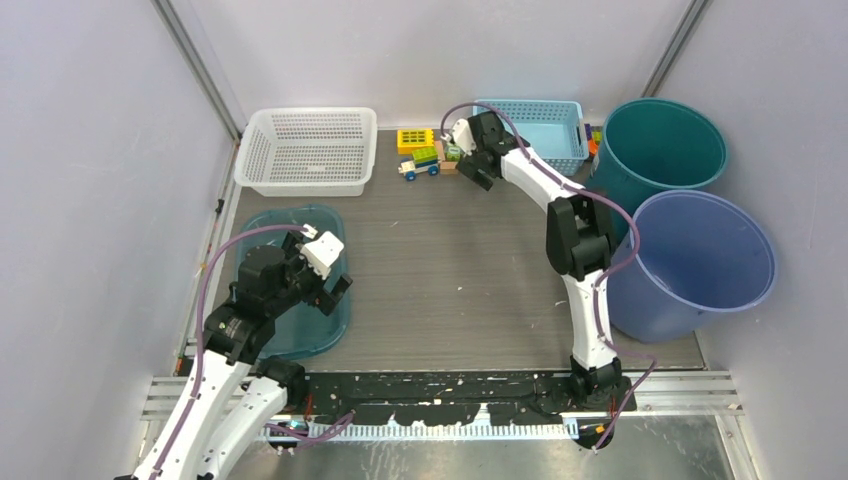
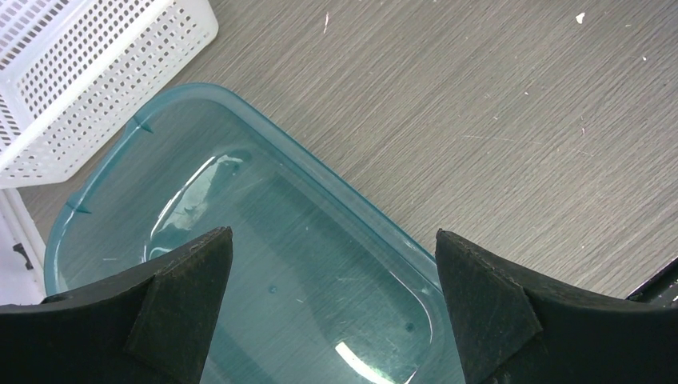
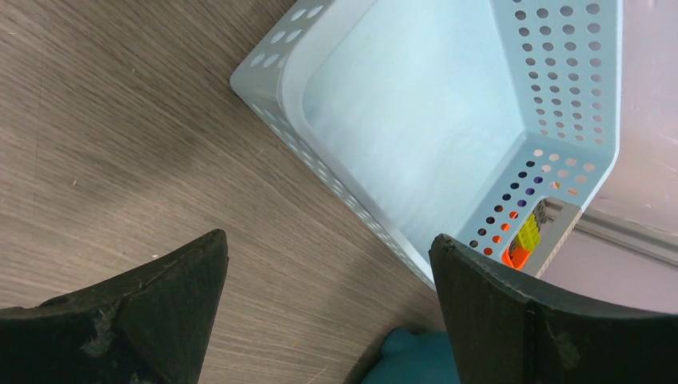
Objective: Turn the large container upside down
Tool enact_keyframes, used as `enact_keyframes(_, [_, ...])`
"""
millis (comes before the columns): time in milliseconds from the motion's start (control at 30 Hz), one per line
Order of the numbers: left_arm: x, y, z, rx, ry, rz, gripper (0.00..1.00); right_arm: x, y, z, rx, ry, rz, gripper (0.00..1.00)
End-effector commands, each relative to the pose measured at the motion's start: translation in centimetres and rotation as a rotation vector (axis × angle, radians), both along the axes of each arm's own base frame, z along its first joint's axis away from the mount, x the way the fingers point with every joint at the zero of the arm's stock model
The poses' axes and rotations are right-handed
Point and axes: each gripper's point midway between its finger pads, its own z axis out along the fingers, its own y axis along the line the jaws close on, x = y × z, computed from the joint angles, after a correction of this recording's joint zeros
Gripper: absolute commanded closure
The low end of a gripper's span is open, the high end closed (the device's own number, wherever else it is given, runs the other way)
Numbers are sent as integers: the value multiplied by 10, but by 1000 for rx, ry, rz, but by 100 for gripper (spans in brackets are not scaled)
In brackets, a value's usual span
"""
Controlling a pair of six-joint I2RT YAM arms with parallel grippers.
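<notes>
Two claws open & empty; left gripper point(image 2: 333, 236) over teal container point(image 2: 200, 160), right gripper point(image 3: 328, 236) far off. Rim prob slick, hard to see; could slip mid-flip.

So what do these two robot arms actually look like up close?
Both the left arm and right arm are slim white segments linked by chunky black joints. A purple cable loops loosely along each. The jaws are black wedge-shaped pieces with a rough matte surface.

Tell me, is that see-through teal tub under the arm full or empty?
Empty. The left wrist view looks straight down into the teal tub: only its clear bottom and some light glare show, with nothing lying inside.
</notes>
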Motion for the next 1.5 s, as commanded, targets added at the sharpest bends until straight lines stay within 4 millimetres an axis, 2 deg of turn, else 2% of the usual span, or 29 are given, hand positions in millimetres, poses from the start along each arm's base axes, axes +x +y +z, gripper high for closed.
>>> enact_keyframes(0, [3,-3,3,-23,-9,0,0,17,0,22,-33,-63,28,1])
enact_keyframes(300, [4,-2,1,-21,-6,3,0,22,2,6,-75,-26,81,10])
enact_keyframes(967, [5,-1,-1,-19,-5,7,0,23,4,-15,-149,42,184,16])
enact_keyframes(1233, [5,0,-1,-18,-8,8,0,13,3,-17,-166,87,219,28])
enact_keyframes(1467, [5,0,0,-17,-13,8,0,-2,-1,-14,-174,115,237,30])
